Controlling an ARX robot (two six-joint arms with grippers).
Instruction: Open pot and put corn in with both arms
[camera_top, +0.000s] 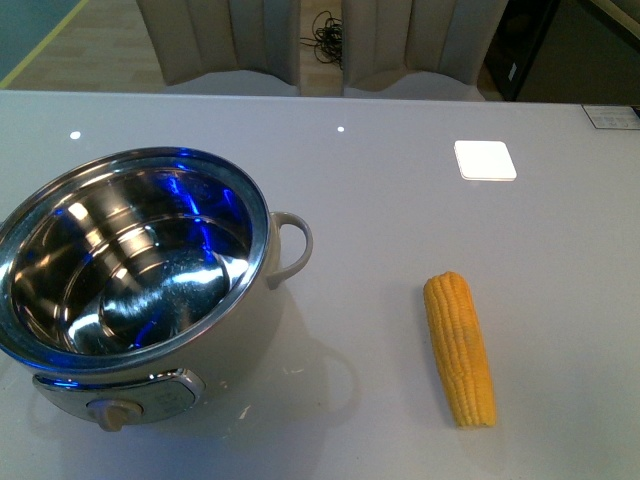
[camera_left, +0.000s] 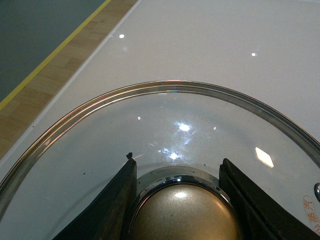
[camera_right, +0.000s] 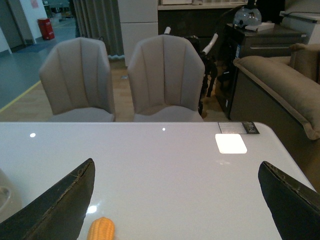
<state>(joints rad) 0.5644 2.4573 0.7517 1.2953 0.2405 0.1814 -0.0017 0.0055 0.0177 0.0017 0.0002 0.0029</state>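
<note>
The pot (camera_top: 140, 290) stands open at the front left of the table, its shiny steel inside empty, a loop handle (camera_top: 292, 248) on its right and a knob (camera_top: 112, 413) at the front. The yellow corn (camera_top: 459, 348) lies on the table to the pot's right; its tip shows in the right wrist view (camera_right: 101, 229). My left gripper (camera_left: 177, 200) is shut on the gold knob (camera_left: 186, 215) of the glass pot lid (camera_left: 165, 130), held over the table's left edge. My right gripper (camera_right: 177, 200) is open and empty, its jaws wide apart high on the near side of the corn. Neither arm shows in the front view.
A white square reflection of a lamp shows at the table's back right. Two beige chairs (camera_right: 120, 75) stand behind the far edge, with a sofa (camera_right: 280, 85) to the right. The wooden floor (camera_left: 45, 85) lies beyond the table's left edge.
</note>
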